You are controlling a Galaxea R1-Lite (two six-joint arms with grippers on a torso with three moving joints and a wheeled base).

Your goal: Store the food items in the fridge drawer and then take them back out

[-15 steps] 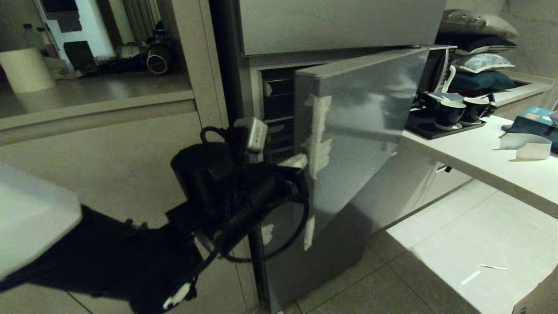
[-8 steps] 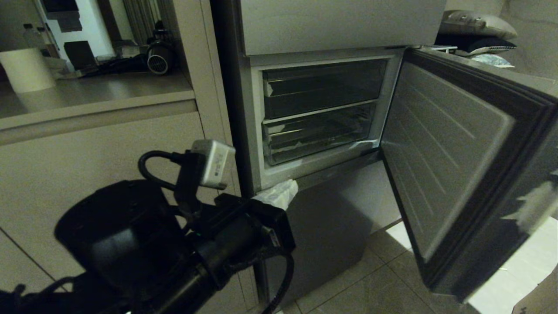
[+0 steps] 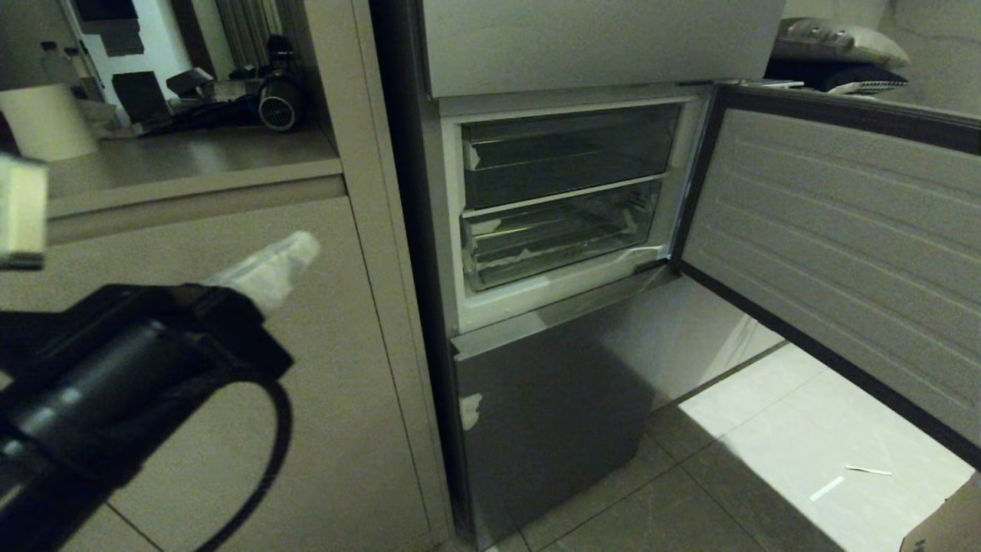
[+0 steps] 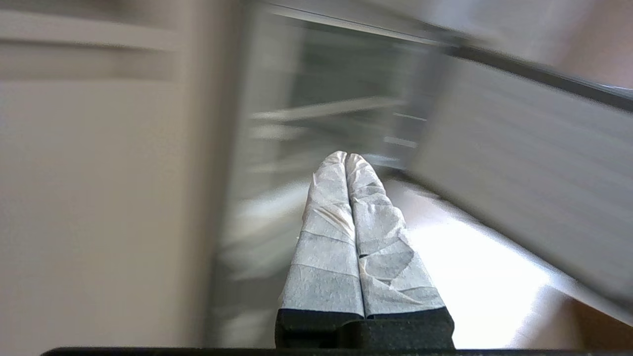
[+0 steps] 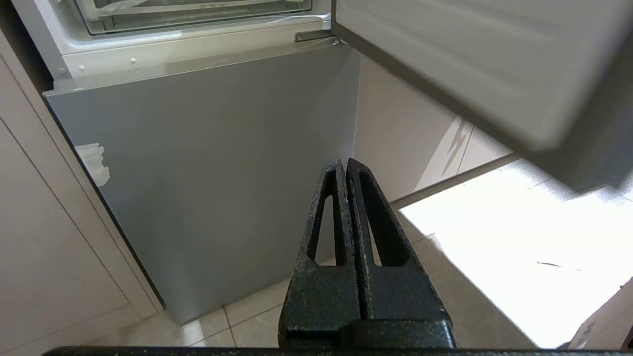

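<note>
Hovering left gripper pressed together, empty, apparently touching nothing | right gripper closed, empty

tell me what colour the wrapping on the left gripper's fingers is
White, on the left gripper; clearest in the left wrist view.

I see the fridge front as smooth, brushed grey metal with a dull sheen. Its door has a ribbed, matt plastic lining, edged by a dark rubbery seal. The drawer is clear glossy plastic, ribbed, with white tape scraps on it. My left gripper has fingers wrapped in wrinkled white tape. My right gripper is black with a rough, grainy finish. The floor is glossy tile. The cabinet panels look smooth and matt.
</note>
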